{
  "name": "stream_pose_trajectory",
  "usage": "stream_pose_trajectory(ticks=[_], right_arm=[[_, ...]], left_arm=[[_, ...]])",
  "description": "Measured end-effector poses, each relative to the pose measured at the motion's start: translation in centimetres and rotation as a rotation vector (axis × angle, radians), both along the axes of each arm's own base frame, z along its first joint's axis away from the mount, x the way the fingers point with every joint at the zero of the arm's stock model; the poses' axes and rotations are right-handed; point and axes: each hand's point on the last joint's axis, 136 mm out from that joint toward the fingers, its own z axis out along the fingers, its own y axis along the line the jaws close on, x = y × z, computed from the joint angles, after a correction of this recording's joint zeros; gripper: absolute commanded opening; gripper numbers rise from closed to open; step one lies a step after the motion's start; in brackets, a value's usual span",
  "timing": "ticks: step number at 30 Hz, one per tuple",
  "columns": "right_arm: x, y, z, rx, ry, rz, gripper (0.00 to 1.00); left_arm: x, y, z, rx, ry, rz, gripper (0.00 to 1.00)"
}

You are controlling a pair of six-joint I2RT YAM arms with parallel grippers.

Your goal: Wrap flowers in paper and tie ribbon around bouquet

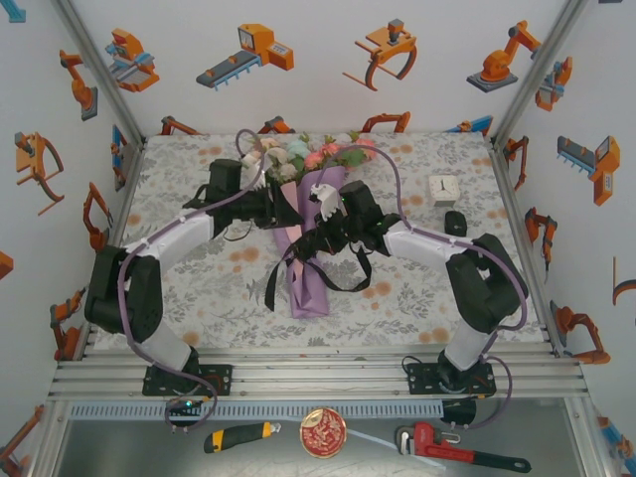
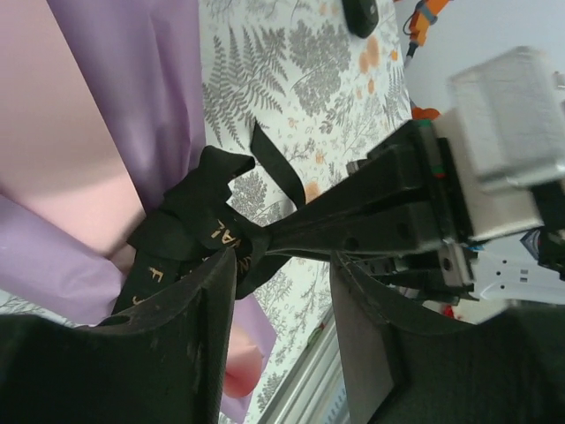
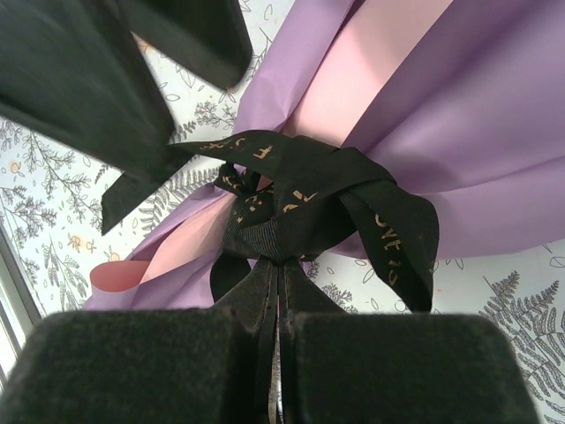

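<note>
Right gripper point(image 3: 278, 322) pads clamp black ribbon point(image 3: 300, 194) knotted on purple paper point(image 3: 477, 106); left gripper point(image 2: 282, 265) jaws apart beside knot; bare table point(image 1: 219, 298) lower left of bouquet point(image 1: 313, 229).

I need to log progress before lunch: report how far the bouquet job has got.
Done: the flowers sit inside the purple paper, rolled into a cone. In hand: the black ribbon looks knotted around the cone, the right hand shut on a strand of it, the left hand open close to the knot. Left: probably just snugging the knot and letting go; the tails trail loose.
</note>
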Motion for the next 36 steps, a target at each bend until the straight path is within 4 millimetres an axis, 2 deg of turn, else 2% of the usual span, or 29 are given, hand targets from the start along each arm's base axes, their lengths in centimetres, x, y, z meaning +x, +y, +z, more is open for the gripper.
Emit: stream_pose_trajectory(ticks=[5,9,14,18,21,25,28,30,34,36], right_arm=[[0.0,0.0,-0.2,0.001,0.013,-0.004,0.00],[0.0,0.0,-0.2,0.003,0.015,-0.008,0.00],[0.0,0.0,-0.2,0.005,0.019,-0.013,0.00],[0.0,0.0,-0.3,0.004,0.028,-0.018,0.00],[-0.1,-0.1,-0.4,0.003,0.034,-0.021,0.00],[-0.1,-0.1,-0.5,0.002,0.041,-0.024,0.00],[-0.1,-0.1,-0.5,0.002,0.041,-0.024,0.00],[-0.1,-0.1,-0.5,0.002,0.042,-0.025,0.00],[0.0,-0.1,-0.6,0.000,0.039,-0.028,0.00],[0.1,-0.2,-0.6,-0.006,0.036,-0.037,0.07]], left_arm=[[0.4,-0.9,-3.7,-0.006,0.161,0.042,0.45],[0.3,-1.5,-4.9,-0.019,0.233,0.053,0.41],[-0.9,-2.8,-5.2,-0.027,0.274,0.018,0.41],[-1.0,-2.9,-5.5,-0.029,0.291,0.015,0.40],[-1.1,-3.1,-5.5,-0.037,0.301,0.004,0.32],[-1.2,-3.4,-5.5,-0.043,0.308,-0.009,0.13],[-1.3,-3.5,-5.5,-0.045,0.311,-0.015,0.07],[-1.4,-3.5,-5.5,-0.043,0.313,-0.016,0.00],[-1.3,-3.4,-5.6,-0.025,0.310,-0.012,0.00],[-1.1,-3.0,-5.9,-0.012,0.317,0.002,0.00]])
